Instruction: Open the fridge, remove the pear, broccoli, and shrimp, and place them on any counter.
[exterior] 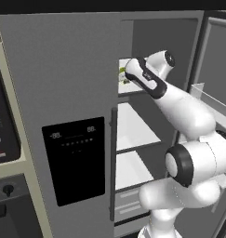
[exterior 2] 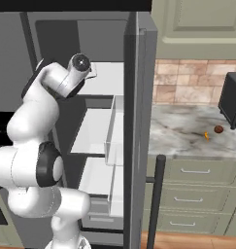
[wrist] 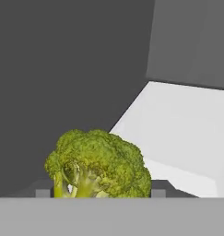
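Note:
The fridge (exterior: 63, 69) has its right door (exterior 2: 136, 121) swung open, and my arm reaches onto the top shelf. In the hand view the broccoli (wrist: 99, 163), a lumpy yellow-green clump, sits between my fingertips, which press against both its sides. My gripper (wrist: 100, 192) is shut on it. A bit of the broccoli (exterior: 122, 74) shows green beside my hand in the left base view. The pear (exterior 2: 218, 129), reddish-brown, and the tiny orange shrimp (exterior 2: 207, 135) lie on the marbled counter (exterior 2: 177, 131) to the right of the fridge.
White shelves (exterior: 133, 125) sit below my hand, and door bins (exterior 2: 114, 126) line the open door. A black wall oven (exterior: 3, 125) stands left of the fridge. A black appliance (exterior 2: 231, 99) sits at the counter's right end, above sage-green drawers (exterior 2: 197, 194).

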